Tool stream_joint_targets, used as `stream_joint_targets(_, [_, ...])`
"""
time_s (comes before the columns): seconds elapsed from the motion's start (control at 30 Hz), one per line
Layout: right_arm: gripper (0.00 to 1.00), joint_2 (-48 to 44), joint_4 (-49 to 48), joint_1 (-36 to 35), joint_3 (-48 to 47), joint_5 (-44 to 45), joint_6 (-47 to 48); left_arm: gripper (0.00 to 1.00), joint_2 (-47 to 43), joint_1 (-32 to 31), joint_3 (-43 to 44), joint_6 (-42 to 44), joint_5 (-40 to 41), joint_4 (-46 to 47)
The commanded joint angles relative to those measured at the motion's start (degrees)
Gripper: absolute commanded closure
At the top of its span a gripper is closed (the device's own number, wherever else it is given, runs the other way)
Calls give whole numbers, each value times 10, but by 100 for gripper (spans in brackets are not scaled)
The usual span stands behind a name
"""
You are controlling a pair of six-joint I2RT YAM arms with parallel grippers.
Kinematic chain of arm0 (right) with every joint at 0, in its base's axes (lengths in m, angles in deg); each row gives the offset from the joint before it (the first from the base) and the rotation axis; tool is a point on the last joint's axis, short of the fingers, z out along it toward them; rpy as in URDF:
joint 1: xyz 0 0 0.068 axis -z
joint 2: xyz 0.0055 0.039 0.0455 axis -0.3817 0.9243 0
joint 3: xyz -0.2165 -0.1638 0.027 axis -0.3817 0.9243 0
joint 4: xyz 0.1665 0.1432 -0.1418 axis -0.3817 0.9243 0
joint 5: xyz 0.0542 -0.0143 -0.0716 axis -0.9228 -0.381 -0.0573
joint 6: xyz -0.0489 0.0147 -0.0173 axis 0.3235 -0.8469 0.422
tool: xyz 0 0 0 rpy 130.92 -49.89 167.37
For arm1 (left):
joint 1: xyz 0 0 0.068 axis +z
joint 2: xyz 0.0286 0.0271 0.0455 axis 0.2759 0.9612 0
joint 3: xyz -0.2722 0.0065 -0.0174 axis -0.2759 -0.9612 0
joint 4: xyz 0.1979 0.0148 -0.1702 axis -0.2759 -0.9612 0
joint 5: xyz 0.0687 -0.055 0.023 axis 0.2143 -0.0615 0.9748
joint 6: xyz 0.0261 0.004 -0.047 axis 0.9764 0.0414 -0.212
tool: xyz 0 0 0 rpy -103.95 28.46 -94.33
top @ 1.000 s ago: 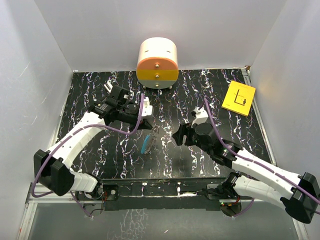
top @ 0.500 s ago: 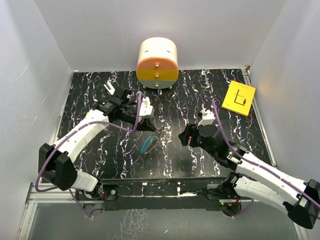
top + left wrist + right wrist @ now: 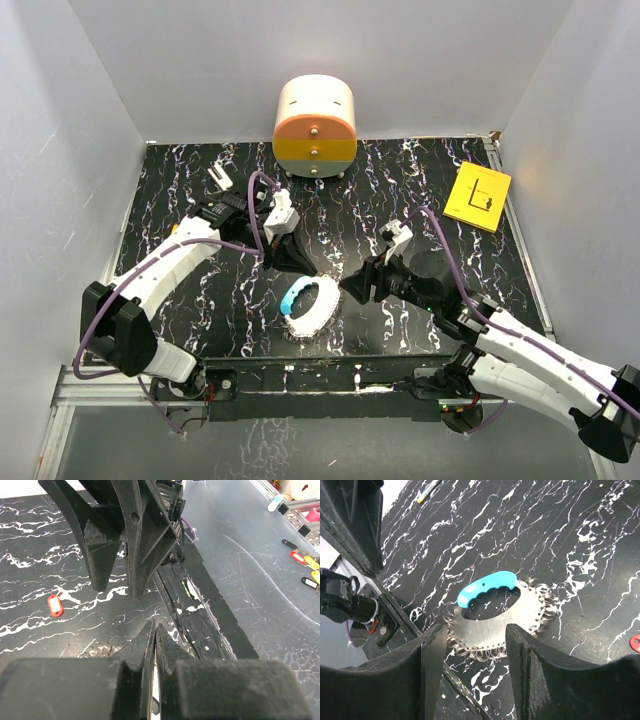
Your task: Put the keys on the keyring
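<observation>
Keyring (image 3: 308, 307) lies flat on black table (image 3: 420, 170), near front edge. Right gripper (image 3: 352, 289) well above the table, jaws spread. Left gripper (image 3: 154, 632) pressed together, pinches nothing. Red key (image 3: 55, 605) on table, apart from keyring. Drawer box (image 3: 315, 125) at back is closed, contents hidden.

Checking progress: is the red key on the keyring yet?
No. In the right wrist view the red key lies on the table, apart from the keyring.
</observation>
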Motion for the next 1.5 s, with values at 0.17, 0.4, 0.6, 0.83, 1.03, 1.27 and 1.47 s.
stream_joint_targets(0.17, [50, -27, 34, 2, -18, 88, -13, 100, -18, 41, -90, -215, 74, 213])
stream_joint_targets(0.4, [51, 44, 46, 3, -47, 110, -11, 100, -63, 63, -155, -410, 214, 413])
stream_joint_targets(0.6, [57, 223, 10, 3, -130, 62, -7, 47, -152, 67, -207, -417, 282, 434])
stream_joint_targets(0.83, [56, 379, -35, 3, -230, 14, 18, 34, -217, 72, -277, -431, 311, 445])
stream_joint_targets(1.03, [55, 501, -12, 7, -314, -45, 26, 31, -242, 73, -288, -431, 359, 410])
stream_joint_targets(1.27, [58, 547, -8, 22, -320, -58, -4, 30, -272, 73, -307, -421, 390, 401])
stream_joint_targets(1.47, [58, 564, 14, 29, -322, -54, -19, 30, -284, 73, -328, -434, 400, 422])
